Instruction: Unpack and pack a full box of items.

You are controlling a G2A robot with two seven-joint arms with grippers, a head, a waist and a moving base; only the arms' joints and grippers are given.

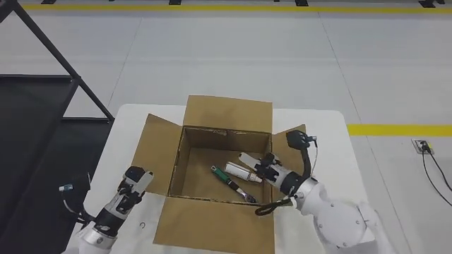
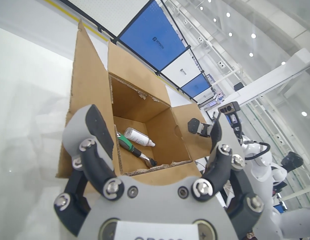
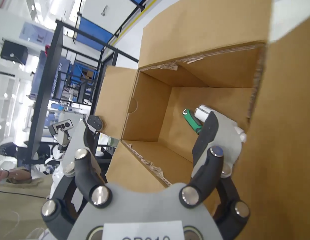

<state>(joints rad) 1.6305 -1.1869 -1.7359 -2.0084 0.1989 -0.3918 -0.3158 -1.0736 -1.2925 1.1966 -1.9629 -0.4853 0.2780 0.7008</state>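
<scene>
An open cardboard box (image 1: 229,114) stands mid-table with all flaps folded out. On its floor lie a green-handled ratchet (image 1: 232,183) and a white bottle (image 1: 244,174), side by side. My left gripper (image 1: 135,182) is held open above the table just outside the box's left flap, with nothing between its fingers. In the left wrist view the left gripper (image 2: 157,129) faces the box (image 2: 95,83), bottle (image 2: 139,137) and ratchet (image 2: 135,150). My right gripper (image 1: 272,168) is open over the box's right wall. The right wrist view has the right gripper (image 3: 147,132) above the ratchet's handle (image 3: 191,121) and the bottle (image 3: 203,111).
The white table (image 1: 127,123) has bare strips left and right of the box's flaps. A black metal frame (image 1: 42,99) stands off the table's left side. Beyond the table lies open floor with a yellow line (image 1: 399,130).
</scene>
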